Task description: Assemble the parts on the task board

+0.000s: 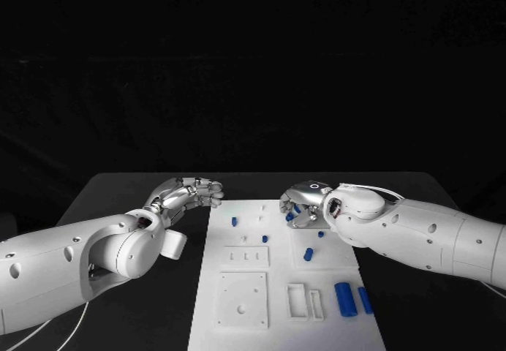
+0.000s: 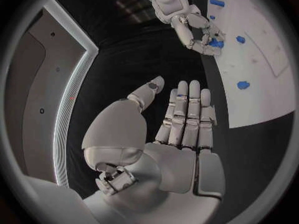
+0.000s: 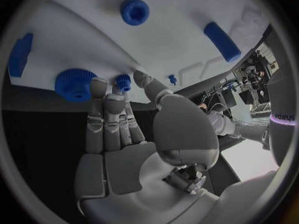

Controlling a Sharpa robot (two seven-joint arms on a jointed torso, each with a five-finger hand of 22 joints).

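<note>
The white task board [image 1: 214, 235] lies in the middle of the black table. My right hand [image 1: 312, 203] hovers over its far right part. Its thumb and a fingertip [image 3: 142, 78] are open around a small blue part [image 3: 123, 81], right beside a blue gear [image 3: 76, 84] on the board [image 3: 168, 40]. I cannot tell if the small part is lifted. My left hand [image 1: 191, 193] hangs above the table just left of the board's far corner, fingers [image 2: 187, 114] together and slightly bent, holding nothing. The left wrist view shows the right hand [image 2: 190, 25] curled over a blue piece [image 2: 216, 43].
Other blue parts lie on the board: small ones [image 1: 233, 219] [image 1: 266, 238] in the far half, a peg [image 1: 308, 254] in the middle and two long cylinders [image 1: 345, 298] near the front right. A square raised plate [image 1: 243, 300] sits at the front left.
</note>
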